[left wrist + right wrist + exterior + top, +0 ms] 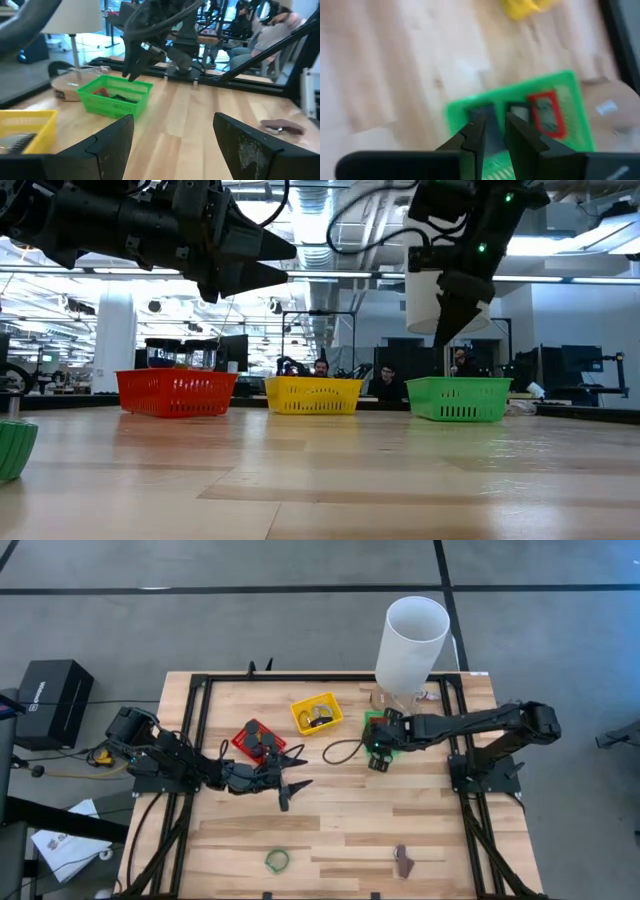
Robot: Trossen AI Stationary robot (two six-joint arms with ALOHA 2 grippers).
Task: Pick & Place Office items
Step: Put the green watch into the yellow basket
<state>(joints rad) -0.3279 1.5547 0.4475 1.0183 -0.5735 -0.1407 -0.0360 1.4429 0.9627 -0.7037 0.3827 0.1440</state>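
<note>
At the lower edge of the high view, a green ring [277, 860] and a brown clip [403, 860] lie on the surface [350, 810], well apart. The left claw [290, 785], at centre-left, is spread and empty; the ring lies below it, nearer this arm. Farther up, the right claw [379, 758], nearly pressed together with nothing visibly held, hangs above the green bin [372, 722], which contains a red block [547, 114].

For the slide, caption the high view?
Right hand over the green bin; left hand open mid-table.
</note>
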